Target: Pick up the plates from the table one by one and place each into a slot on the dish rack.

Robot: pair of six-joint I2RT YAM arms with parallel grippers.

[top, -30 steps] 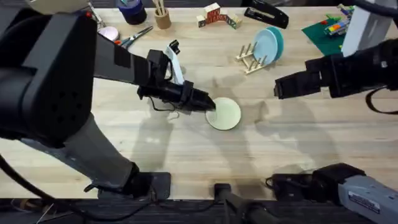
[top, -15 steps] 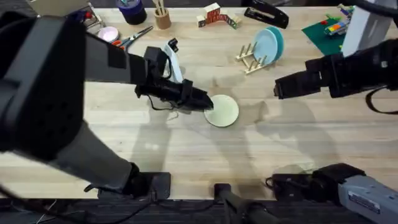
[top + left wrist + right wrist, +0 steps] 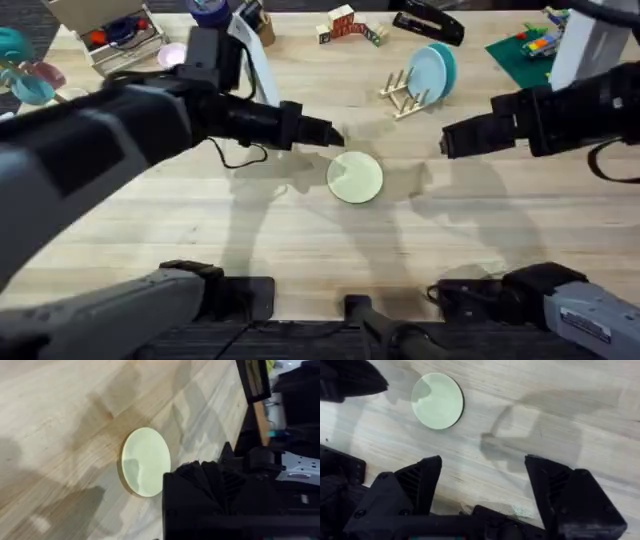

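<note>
A pale cream-yellow plate (image 3: 355, 180) (image 3: 146, 462) (image 3: 438, 400) lies flat on the wooden table (image 3: 300, 240) near the middle. My left gripper (image 3: 330, 135) (image 3: 210, 467) hovers just up and left of it, shut on nothing, apart from the plate. At the back right stands the dish rack (image 3: 400, 97). A light blue plate (image 3: 427, 73) stands upright in it, with a darker teal plate (image 3: 447, 62) behind. My right gripper (image 3: 450, 140) (image 3: 484, 465) hangs open to the right of the cream plate, its fingers wide apart.
Along the far edge sit a pink dish (image 3: 172, 55), scissors (image 3: 215, 60), a cup of sticks (image 3: 262, 28), toy blocks (image 3: 350, 25), a black stapler (image 3: 428, 22) and a green mat with bricks (image 3: 530, 45). A box (image 3: 105, 20) stands at the far left.
My left gripper has come off the cream plate's left edge and risen toward the far side. The plate stays flat on the table. The right arm has not moved.
</note>
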